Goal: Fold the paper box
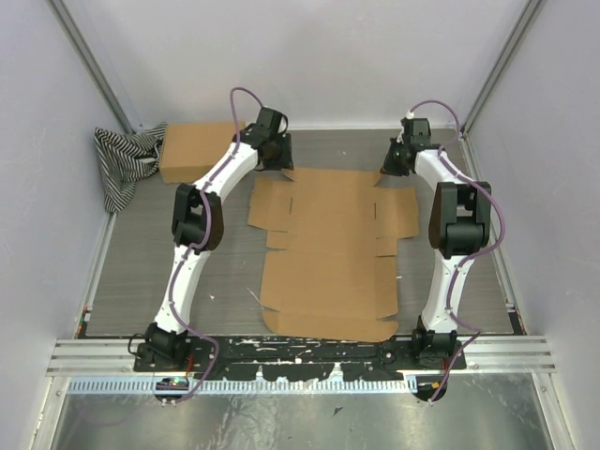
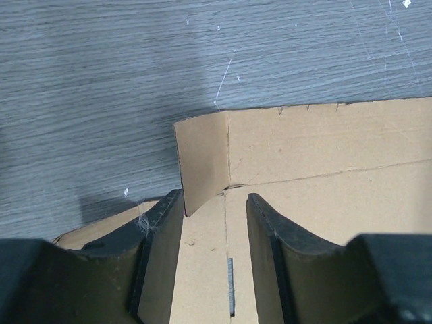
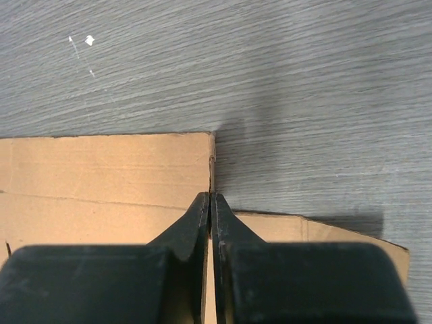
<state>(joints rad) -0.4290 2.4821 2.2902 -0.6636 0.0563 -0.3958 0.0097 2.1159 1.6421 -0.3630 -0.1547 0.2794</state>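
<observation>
At the paper box (image 1: 328, 253) far corners: left hand (image 2: 214, 197) open astride a raised tab (image 2: 202, 162), right hand (image 3: 211, 199) pinched shut on another, seemingly to stand them upright

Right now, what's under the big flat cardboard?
The paper box lies spread out on the grey table, which shows at its left, right and far edges. The part of the table directly beneath is covered, so I cannot tell whether anything else hides there.
</observation>
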